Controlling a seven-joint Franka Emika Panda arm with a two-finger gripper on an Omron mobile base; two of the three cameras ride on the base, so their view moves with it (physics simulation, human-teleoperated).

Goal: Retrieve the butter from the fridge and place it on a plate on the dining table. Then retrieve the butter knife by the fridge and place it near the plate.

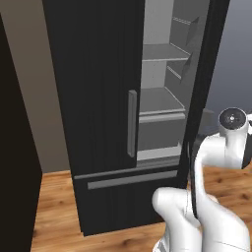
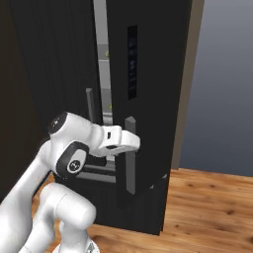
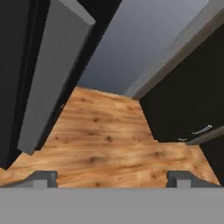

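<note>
Gripper (image 3: 112,177): fingertips (image 3: 43,177) stand wide apart at the bottom of the hand view, nothing between them. Beyond them, wooden floor (image 3: 105,140); a grey bar handle (image 3: 52,74) on a dark door runs up the left side of that view, near the hand but apart from it.

Fridge (image 1: 103,98): right-hand door swung partly open. Left base view looks into the cavity: light grey shelves (image 1: 160,101), bare as far as that angle reaches. No butter made out there.

Right base view: the arm's wrist sits just beside the open door's handle (image 2: 130,153); touching or not, cannot tell. Through the narrow gap between the doors, small yellowish specks on the shelves, too small to name. Possibly the butter; unconfirmed. Control panel (image 2: 132,62) shows on this door face.

Progress, as judged: early. Door partly open, first step not yet done. Left: open the door wider, find and grasp the butter, carry it to the plate on the dining table, then fetch the butter knife.

View differences: left base gives the shelves; right base gives the wrist against the handle and the outer door face; hand view gives the finger spread.
</note>
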